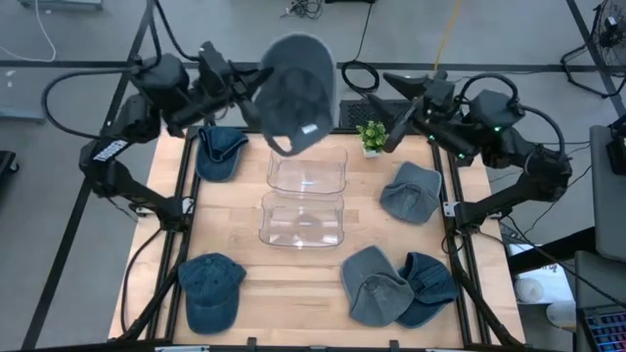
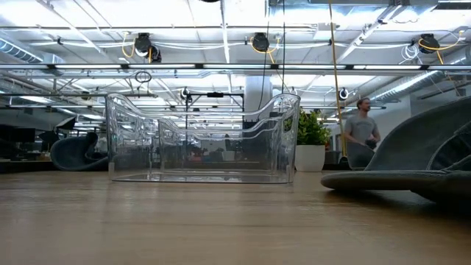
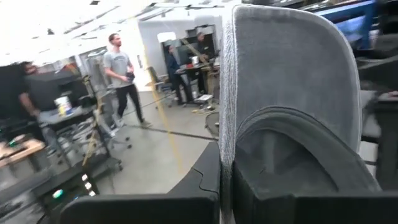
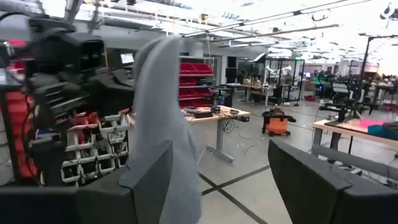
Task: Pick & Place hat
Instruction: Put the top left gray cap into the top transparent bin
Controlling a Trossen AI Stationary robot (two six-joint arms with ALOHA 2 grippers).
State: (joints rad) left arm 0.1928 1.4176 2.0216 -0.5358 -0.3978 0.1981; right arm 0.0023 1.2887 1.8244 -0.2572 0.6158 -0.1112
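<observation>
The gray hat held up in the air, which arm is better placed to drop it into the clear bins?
Left, most likely. The left gripper is shut on the gray hat, raised above the far clear bin. The right gripper is open and empty near the small plant.

A dark grey fabric baseball cap (image 1: 295,90) hangs in the air above the table's far edge, over the far end of the clear plastic bin, pinched at its edge. Seen from above, its open underside faces up and a small white tag shows near the lower rim. From the left wrist, its soft grey brim curves upright.
</observation>
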